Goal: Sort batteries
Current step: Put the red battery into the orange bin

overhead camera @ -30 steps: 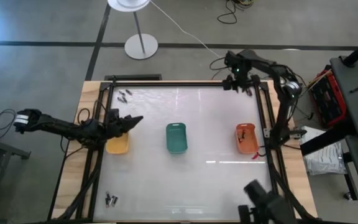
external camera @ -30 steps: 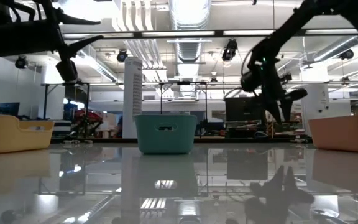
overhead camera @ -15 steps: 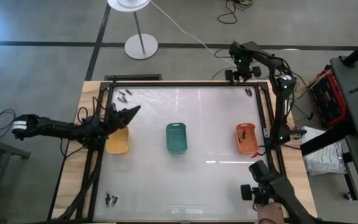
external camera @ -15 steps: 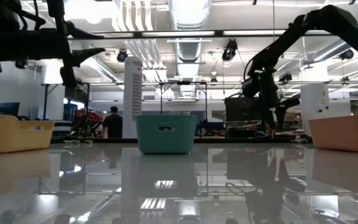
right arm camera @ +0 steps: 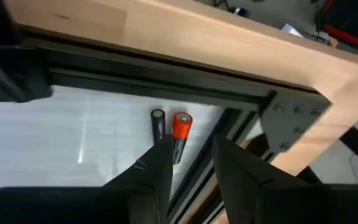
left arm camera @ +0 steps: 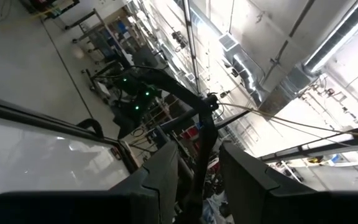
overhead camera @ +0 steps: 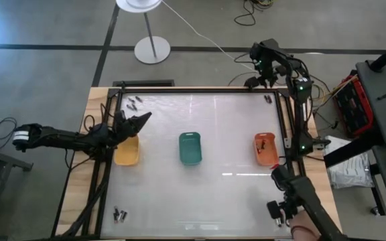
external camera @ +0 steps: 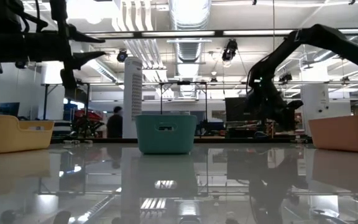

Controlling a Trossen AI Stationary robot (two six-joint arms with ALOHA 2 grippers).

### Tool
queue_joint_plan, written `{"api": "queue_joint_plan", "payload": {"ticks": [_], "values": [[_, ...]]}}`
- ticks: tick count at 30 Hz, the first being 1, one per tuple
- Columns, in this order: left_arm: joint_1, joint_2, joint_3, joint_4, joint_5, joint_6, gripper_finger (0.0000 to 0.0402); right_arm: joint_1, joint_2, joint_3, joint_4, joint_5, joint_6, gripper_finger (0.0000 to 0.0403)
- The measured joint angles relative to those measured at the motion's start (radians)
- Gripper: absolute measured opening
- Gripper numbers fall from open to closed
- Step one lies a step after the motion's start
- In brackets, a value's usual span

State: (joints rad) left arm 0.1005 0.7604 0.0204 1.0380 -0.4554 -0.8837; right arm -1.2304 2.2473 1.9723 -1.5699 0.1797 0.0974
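Observation:
Two batteries, one dark (right arm camera: 158, 123) and one red-orange (right arm camera: 180, 127), lie side by side on the white table in its far right corner (overhead camera: 268, 99). My right gripper (right arm camera: 191, 171) hangs above them, tipped steeply down, open, with nothing between its fingers. It also shows in the high view (overhead camera: 259, 82). More batteries lie at the far left (overhead camera: 134, 102), at the near left (overhead camera: 119, 215) and in the orange tray (overhead camera: 265, 148). My left gripper (overhead camera: 144, 118) is held open in the air beside the yellow tray (overhead camera: 126, 154).
A green tray (overhead camera: 190, 148) stands mid-table. A black frame (right arm camera: 135, 87) and a wooden edge (right arm camera: 185, 43) border the far corner. At the near right corner a dark device (overhead camera: 290, 201) reaches in, with a person's hand (overhead camera: 305, 234) behind it.
My right gripper has swung toward the table's far right corner, tipped further down and sunk a little over the two batteries there. My left gripper has swung slightly toward the far edge, then kept still. The batteries have not moved.

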Motion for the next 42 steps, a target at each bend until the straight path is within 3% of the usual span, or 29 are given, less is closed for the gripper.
{"api": "queue_joint_plan", "payload": {"ticks": [12,21,33,37,42], "values": [[0.0,0.02,0.0,0.001,-0.009,-0.015,0.01,0.018,0.023,-0.08,-0.002,0.033,-0.093,0.0093],[0.002,0.049,0.0,0.002,-0.014,-0.015,0.01,0.022,0.021,-0.095,0.014,0.09,-0.036,0.0099],[0.002,0.064,0.0,0.026,-0.033,-0.015,0.01,0.026,0.01,-0.096,0.026,0.088,-0.008,0.0095],[0.002,0.061,0.0,0.026,-0.032,-0.015,0.01,0.043,-0.058,-0.107,0.004,0.084,0.043,0.0103],[0.002,0.063,0.0,0.025,-0.026,-0.006,0.01,0.119,-0.253,-0.183,0.088,0.086,0.121,0.0099]]}}
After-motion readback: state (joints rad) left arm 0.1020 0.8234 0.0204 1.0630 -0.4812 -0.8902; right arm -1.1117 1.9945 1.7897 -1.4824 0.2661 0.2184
